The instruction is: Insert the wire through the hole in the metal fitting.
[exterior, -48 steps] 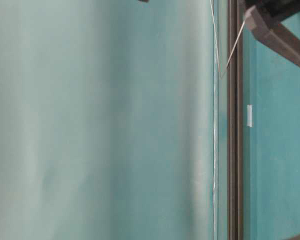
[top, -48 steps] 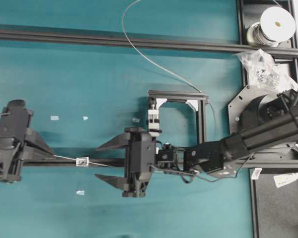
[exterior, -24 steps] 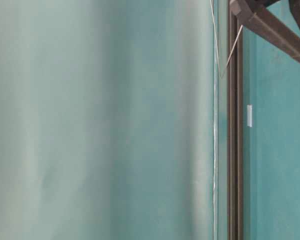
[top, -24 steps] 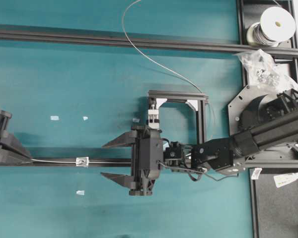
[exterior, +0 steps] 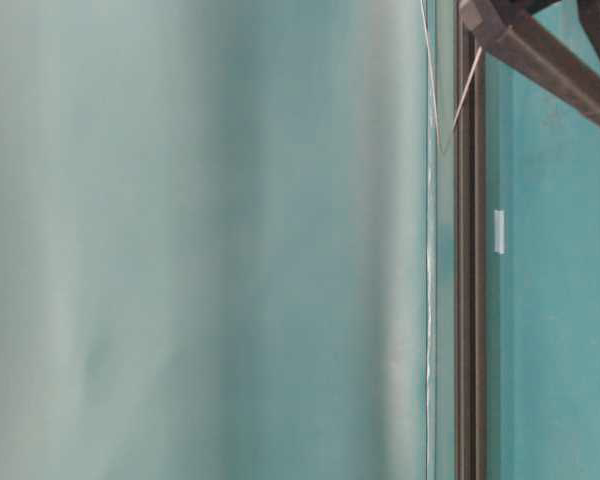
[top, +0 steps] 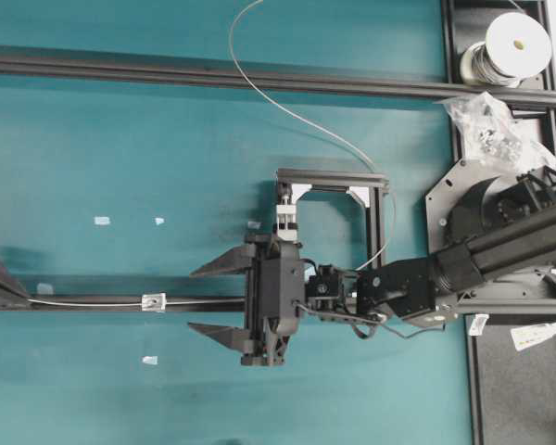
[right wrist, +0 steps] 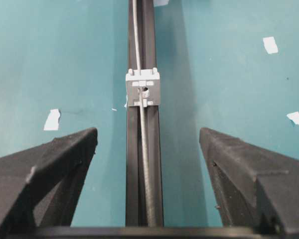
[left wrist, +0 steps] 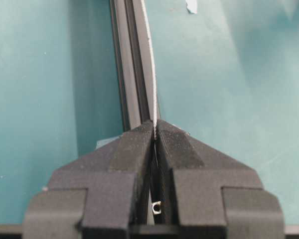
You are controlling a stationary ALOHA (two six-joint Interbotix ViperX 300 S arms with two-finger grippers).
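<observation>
Sliding out past the left edge, the left gripper [left wrist: 154, 130] has its jaws clenched on the wire [top: 93, 302], which runs through the metal fitting [right wrist: 143, 88] left of centre frame, ahead of the right gripper's [right wrist: 147, 149] widely released jaws.

The wire [right wrist: 142, 149] looks like finely stranded metal with a dull silvery sheen. The metal fitting [right wrist: 143, 89] is bright, satin silver. The rail [right wrist: 154, 164] under both is matt black metal with smooth grooves. The left gripper [left wrist: 155, 130] has matt black plastic fingers [left wrist: 127, 159] showing fine layered ridges. The table [right wrist: 55, 59] covering is a matt teal sheet. Scraps of tape [right wrist: 52, 119] look papery white.
</observation>
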